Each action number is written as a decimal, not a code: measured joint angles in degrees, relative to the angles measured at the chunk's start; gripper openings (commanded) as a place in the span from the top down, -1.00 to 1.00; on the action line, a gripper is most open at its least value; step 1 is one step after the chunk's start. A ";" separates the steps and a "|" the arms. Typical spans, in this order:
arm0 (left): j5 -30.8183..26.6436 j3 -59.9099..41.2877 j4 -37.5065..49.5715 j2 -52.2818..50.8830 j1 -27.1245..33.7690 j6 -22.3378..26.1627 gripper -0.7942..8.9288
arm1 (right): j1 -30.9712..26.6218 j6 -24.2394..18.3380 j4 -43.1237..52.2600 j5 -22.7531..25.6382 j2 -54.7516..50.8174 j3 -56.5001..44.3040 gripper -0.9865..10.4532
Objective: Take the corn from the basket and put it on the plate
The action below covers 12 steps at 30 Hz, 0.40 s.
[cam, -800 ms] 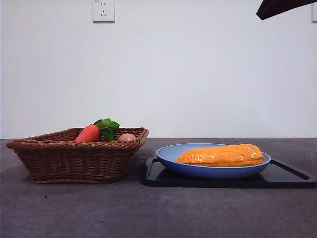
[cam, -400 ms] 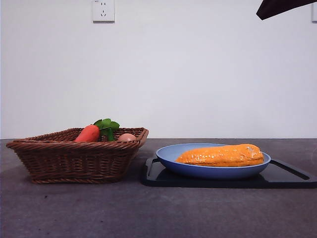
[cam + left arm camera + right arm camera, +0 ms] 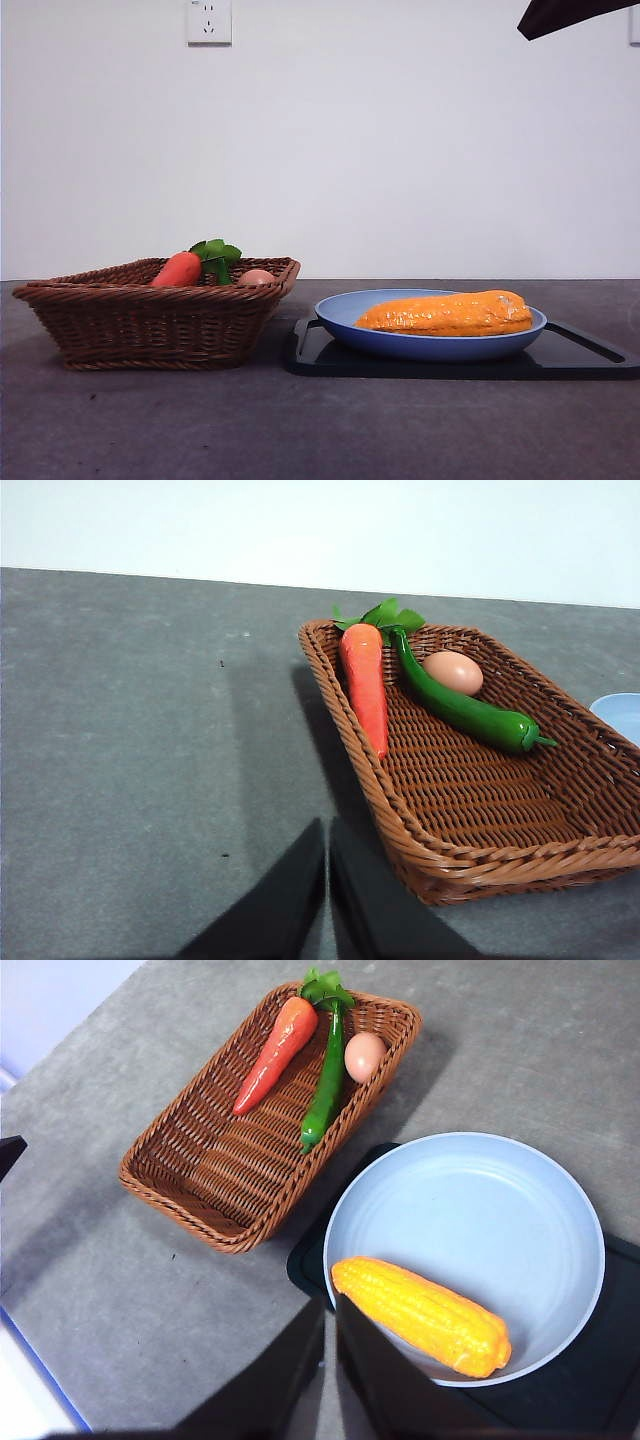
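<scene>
Wicker basket (image 3: pixel 150 310) is sitting at the table's left, corn-free. Left gripper (image 3: pixel 327 900) is hanging closed, empty beside it. Corn (image 3: pixel 420 1315) is lying lengthwise inside blue plate (image 3: pixel 560 1190), directly below closed, empty right gripper (image 3: pixel 330 1360).

Basket (image 3: pixel 215 1175): woven wicker, rough, slight sheen. Corn (image 3: pixel 421 1315): bumpy, glossy, looks plastic. Plate (image 3: pixel 520 1210): smooth, soft satin shine. Tray (image 3: pixel 585 357) under plate: black, smooth, reflective. Bench (image 3: pixel 140 740): grey, matt, finely grainy, perhaps stone-like. Carrot (image 3: pixel 366 685), green pepper (image 3: pixel 460 708): smooth, shiny. Egg (image 3: pixel 452 671): smooth, matt.
</scene>
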 measured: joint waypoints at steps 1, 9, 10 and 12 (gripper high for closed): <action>0.00 0.00 0.00 0.00 0.00 0.00 0.82 | 0.00 0.00 0.00 0.00 0.00 0.00 0.82; 0.00 0.00 0.00 0.00 0.00 0.00 0.82 | -2.14 -4.31 5.22 4.68 -0.79 0.00 0.82; 0.00 0.00 0.00 0.00 0.00 0.00 0.82 | -3.02 -4.98 5.84 6.14 -1.29 0.00 0.82; 0.00 0.00 0.00 0.00 0.00 0.00 0.82 | -5.07 -6.34 6.82 8.04 -2.97 -0.11 0.82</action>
